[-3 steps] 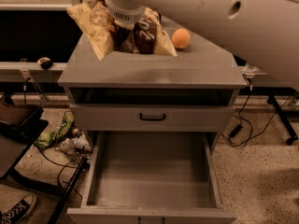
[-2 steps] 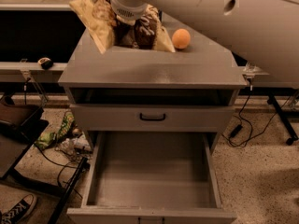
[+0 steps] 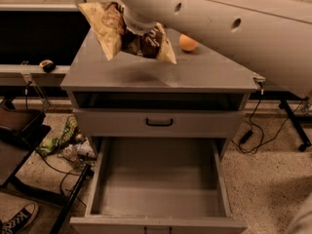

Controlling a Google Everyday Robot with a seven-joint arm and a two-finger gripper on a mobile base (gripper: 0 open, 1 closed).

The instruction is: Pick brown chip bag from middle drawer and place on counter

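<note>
Releasing the brown chip bag (image 3: pixel 109 26) from my gripper (image 3: pixel 138 35), which is opening at the bag's crumpled middle. The bag hangs over the back left of the counter (image 3: pixel 195 74), off the surface going by the shadow under it. Middle drawer (image 3: pixel 161 179) stands open below, and the bag is out of it. Orange (image 3: pixel 188 42) sits near the bag, to its right. I judge the bag light, soft, crinkly foil, slippery, and the chips crush easily. Best hold is a gentle pinch on a bunched fold or seam.
</note>
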